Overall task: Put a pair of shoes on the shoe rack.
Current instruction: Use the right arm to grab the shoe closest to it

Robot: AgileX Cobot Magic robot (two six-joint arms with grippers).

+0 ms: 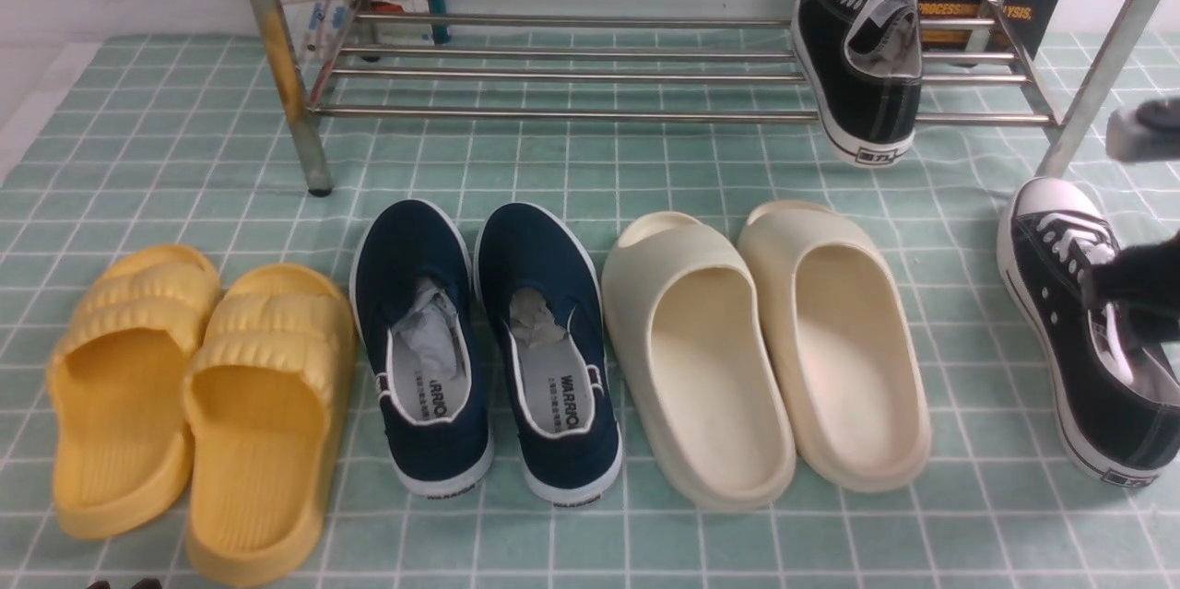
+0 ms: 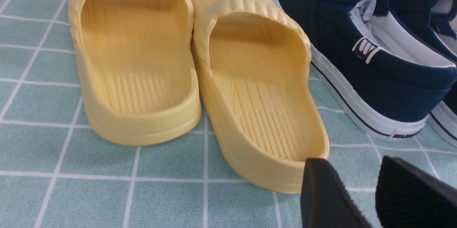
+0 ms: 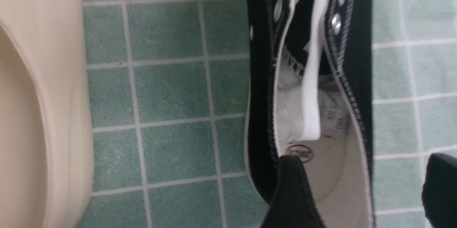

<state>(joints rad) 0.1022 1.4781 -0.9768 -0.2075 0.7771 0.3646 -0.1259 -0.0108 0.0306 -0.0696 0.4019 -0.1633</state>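
Front view: one sneaker [image 1: 862,64] lies on the shoe rack [image 1: 553,114], far right; its mate [image 1: 1069,331] sits near right under the right hand [image 1: 1136,294]. Left wrist: left hand [image 2: 353,174] released, empty. Right wrist: spread fingers [image 3: 292,192] straddle the mate's side; soft canvas may fold and slip when pinched.

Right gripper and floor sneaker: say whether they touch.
Cannot tell. Right wrist view: the right gripper straddles one side of the sneaker, one finger over its opening, but no contact or gap shows plainly.

1st black sneaker [image 1: 862,64] heel-out on shoe rack [image 1: 553,114], rt end; 2nd sneaker [image 1: 1051,312] below near rt leg
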